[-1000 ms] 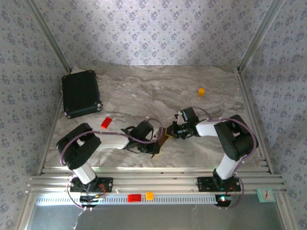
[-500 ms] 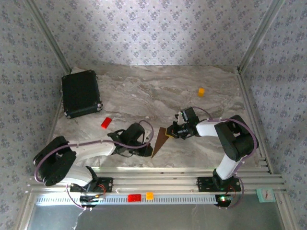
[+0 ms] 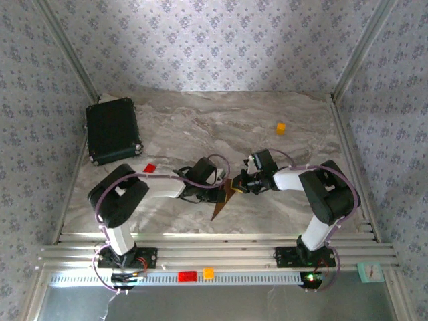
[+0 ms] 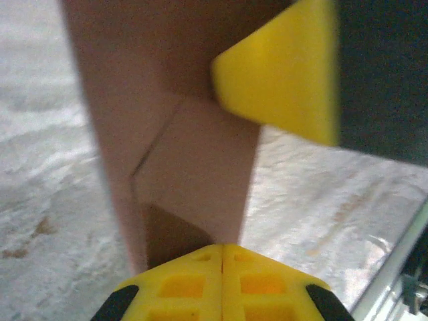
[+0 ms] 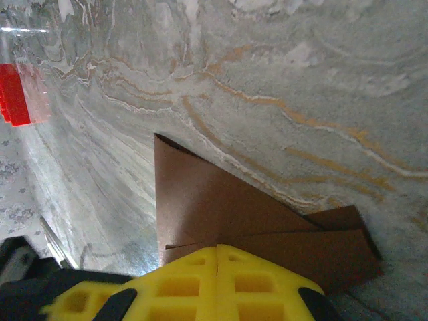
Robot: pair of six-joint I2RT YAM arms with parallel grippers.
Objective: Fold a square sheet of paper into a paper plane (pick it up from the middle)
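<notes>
Care: pressing the crease flat with left pincer (image 4: 223,253) and right pincer (image 5: 217,253) both clenched on the paper plane (image 3: 219,204), never tugging.

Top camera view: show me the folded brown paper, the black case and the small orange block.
folded brown paper (image 3: 220,204), top external view, lower pointed part.
black case (image 3: 112,130), top external view, middle of its lid.
small orange block (image 3: 281,128), top external view, its top face.

Arms: left arm (image 3: 144,187), right arm (image 3: 294,179), black joints, white links recorded | cabling: lilac cables (image 3: 95,202) looped alongside | claws: left claw (image 4: 223,257), right claw (image 5: 217,257), yellow fingers, square recesses noted
</notes>
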